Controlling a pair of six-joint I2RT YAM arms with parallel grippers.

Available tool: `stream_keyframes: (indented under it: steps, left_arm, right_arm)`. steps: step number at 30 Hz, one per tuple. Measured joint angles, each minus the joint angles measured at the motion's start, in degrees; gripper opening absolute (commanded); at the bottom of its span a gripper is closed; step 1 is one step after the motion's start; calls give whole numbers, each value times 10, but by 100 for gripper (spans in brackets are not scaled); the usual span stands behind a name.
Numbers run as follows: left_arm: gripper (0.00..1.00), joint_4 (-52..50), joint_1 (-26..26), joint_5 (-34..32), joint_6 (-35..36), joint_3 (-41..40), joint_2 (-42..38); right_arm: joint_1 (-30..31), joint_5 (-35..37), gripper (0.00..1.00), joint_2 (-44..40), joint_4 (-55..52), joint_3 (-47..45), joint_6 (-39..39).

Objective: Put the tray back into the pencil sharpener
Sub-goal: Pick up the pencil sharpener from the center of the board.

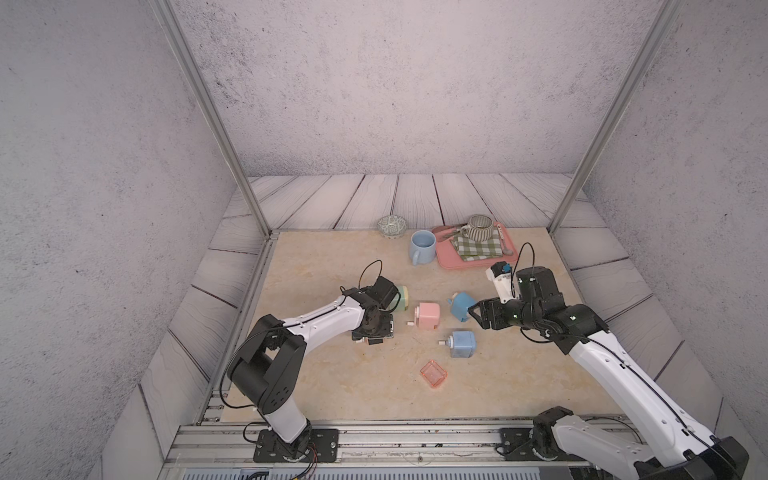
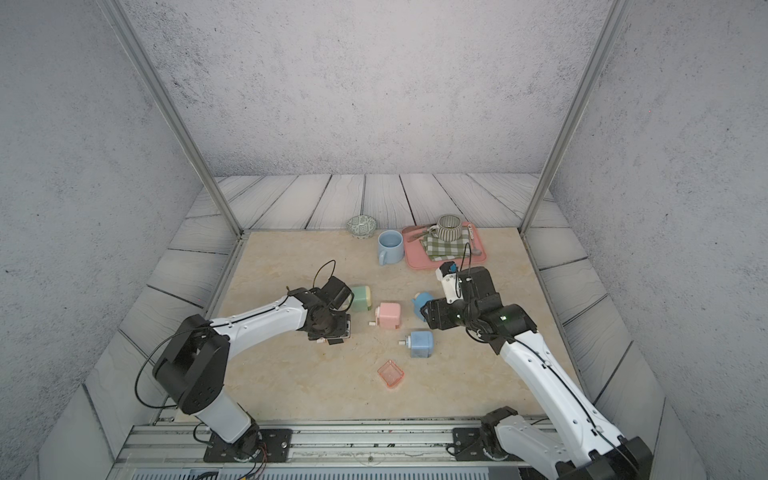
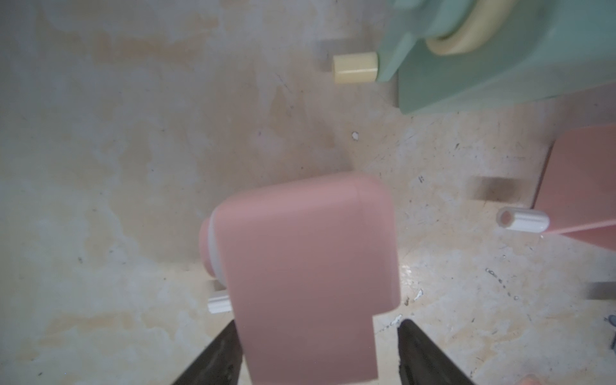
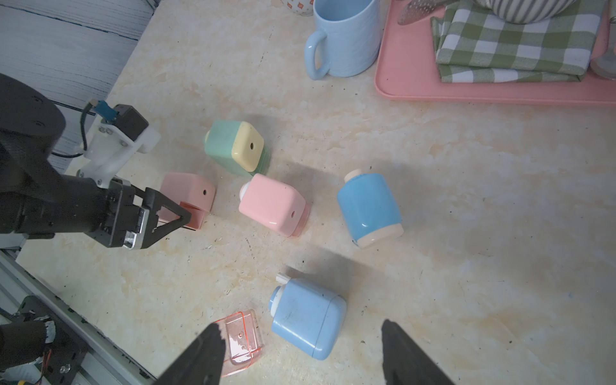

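Left gripper (image 3: 318, 323) straddles the pink sharpener (image 3: 306, 266), fingers (image 3: 213, 360) spread — one against its side, a sliver of gap at the other. The clear pink tray (image 1: 433, 374) lies on the table (image 1: 332, 386) toward the front, well apart from it, near a blue sharpener (image 1: 462, 344). Right gripper (image 4: 300, 326) hangs wide open above the table. A green sharpener (image 3: 500, 66) lies near that pink sharpener.

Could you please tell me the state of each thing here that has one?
Left claw, open, astride the pink sharpener.
Pink sharpener, tray slot empty.
Clear tray, out, lying on the table.
Right claw, open, empty.
Blue mug, upright, empty.
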Motion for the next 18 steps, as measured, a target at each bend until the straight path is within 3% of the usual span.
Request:
stream_keyframes:
  steps: [18]
  left_arm:
    - [51,12,0,-6,-16,-9,10]
  right_arm:
    - [0,0,76,-2,-4,0,4]
